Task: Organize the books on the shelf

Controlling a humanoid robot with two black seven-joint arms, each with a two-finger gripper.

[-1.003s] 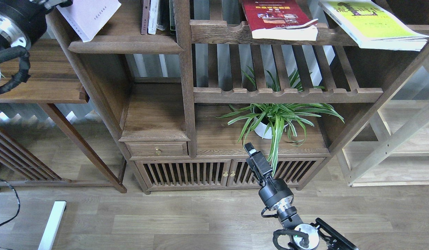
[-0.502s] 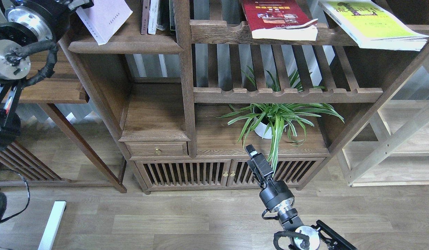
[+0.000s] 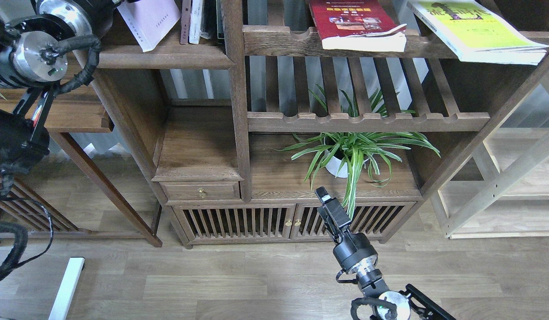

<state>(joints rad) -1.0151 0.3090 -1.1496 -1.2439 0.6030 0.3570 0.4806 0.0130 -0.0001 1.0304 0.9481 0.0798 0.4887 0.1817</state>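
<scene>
Dark-brown wooden shelving fills the view, standing on a pale plank floor, with a light-wood unit off to the right. Over the last second the left arm has swung rightward along the top edge, carrying the pale lavender-white paperback with it: a second ago the book hung over the left end of the solid flat board with the rounded front lip, and now it lies tilted over that board, its right edge close to the narrow upright volumes. I judge this to be the placing step for the first of three books, well advanced but not finished. The dark red paperback with yellow band and the bright yellow-green paperback lie unmoved on the slatted rack, both overhanging its front rail. The right gripper has barely shifted; it hangs low before the spider plant in its white pot, holding nothing, and seen dark and narrow its jaws cannot be told apart. The left gripper is cut off by the top edge, so its grasp on the lavender book cannot be seen
</scene>
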